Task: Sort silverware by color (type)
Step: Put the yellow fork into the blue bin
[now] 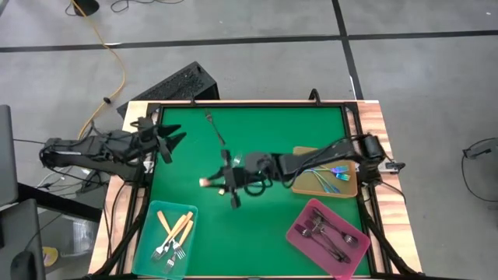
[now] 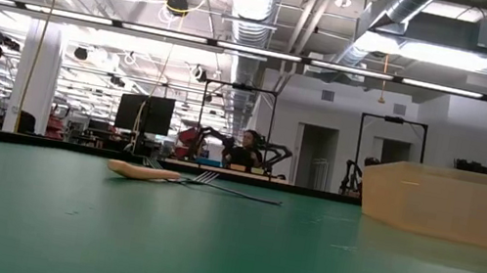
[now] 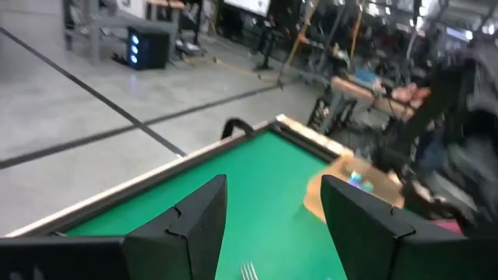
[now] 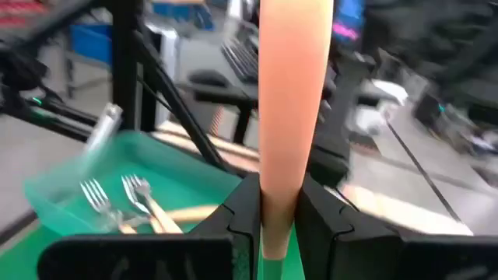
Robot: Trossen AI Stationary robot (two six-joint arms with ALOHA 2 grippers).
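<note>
Right gripper [image 1: 226, 182] near the table's [image 1: 257, 140] middle, clamped on a cream-handled fork [image 4: 292, 101]. Left gripper [image 1: 173, 140] partly open, empty, at the left edge. Teal tray [image 1: 148, 247] with similar forks in the front-left corner.

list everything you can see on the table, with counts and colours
mat: one, green, covers the table
teal tray: one, left side
cream-handled forks: four, in teal tray
tan tray: one, right side
iridescent forks: several, blue-rainbow, in tan tray
pink tray: one, right side
dark forks: several, in pink tray
loose dark fork: one, on mat
left gripper: open, at mat's left edge
right gripper: mid-mat, shut on held cream-handled fork
</note>
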